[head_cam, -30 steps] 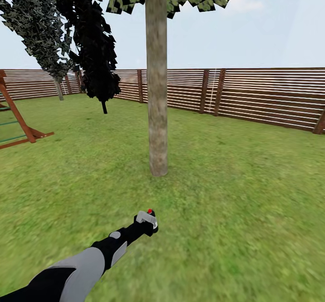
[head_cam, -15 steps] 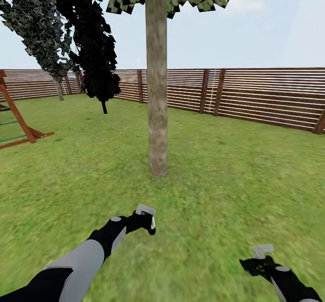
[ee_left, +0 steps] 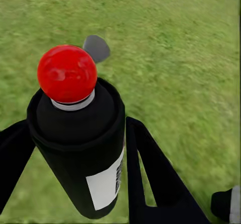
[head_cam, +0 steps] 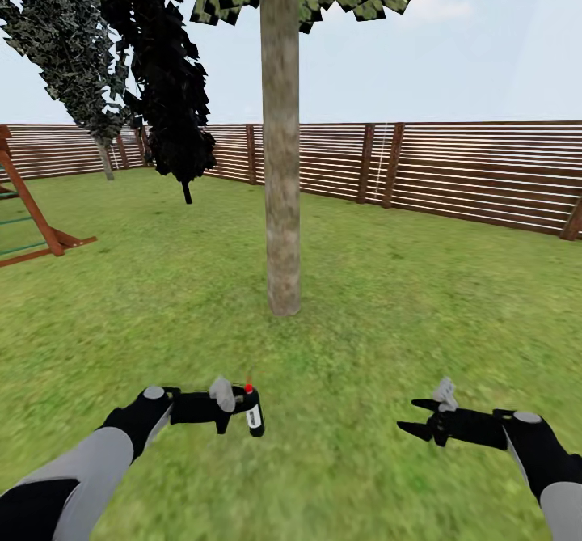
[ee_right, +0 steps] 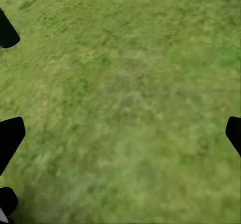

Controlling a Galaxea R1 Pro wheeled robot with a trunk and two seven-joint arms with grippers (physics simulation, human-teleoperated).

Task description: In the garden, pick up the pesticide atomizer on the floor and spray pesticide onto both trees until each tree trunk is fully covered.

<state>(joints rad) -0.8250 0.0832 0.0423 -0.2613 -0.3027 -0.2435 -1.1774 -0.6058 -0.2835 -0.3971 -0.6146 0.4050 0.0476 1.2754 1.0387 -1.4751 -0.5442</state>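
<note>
Two end effectors: left (head_cam: 242,408) clamped on the pesticide atomizer (head_cam: 253,413), right (head_cam: 414,417) spread apart, empty.

The left arm (head_cam: 89,452) drew back from its forward reach toward the tree trunk (head_cam: 281,161) and swung round until its forearm lay level, pointing across toward the robot's right; the left gripper (head_cam: 242,408) thereby sat lower and further left in the head view, well apart from the trunk's base; the pesticide atomizer (head_cam: 253,413) it clamped turned with it, so that its dark body, white label and red dot now showed side-on; the right arm (head_cam: 533,452), unseen a second ago, rose into the head view, and the right gripper (head_cam: 414,416), jaws spread, ended level, pointing inward toward the left one.
</note>
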